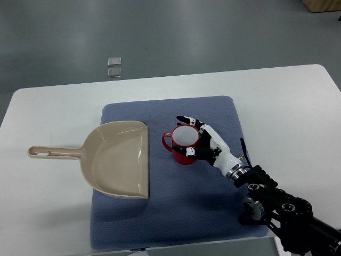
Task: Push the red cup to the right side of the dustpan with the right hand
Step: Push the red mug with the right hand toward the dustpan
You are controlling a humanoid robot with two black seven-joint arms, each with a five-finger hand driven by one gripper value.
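A red cup (182, 144) with a white inside stands upright on the blue mat (213, 202), its handle pointing left toward the dustpan. The beige dustpan (117, 159) lies to the cup's left, its open edge facing the cup and its long handle reaching toward the left. My right hand (205, 141) comes in from the lower right and rests against the cup's right side, fingers spread along its rim and wall without closing around it. No left arm shows anywhere.
The mat lies on a white table (287, 106). Two small clear squares (114, 66) sit on the grey floor beyond the table's far edge. A wooden corner (322, 5) shows at the top right.
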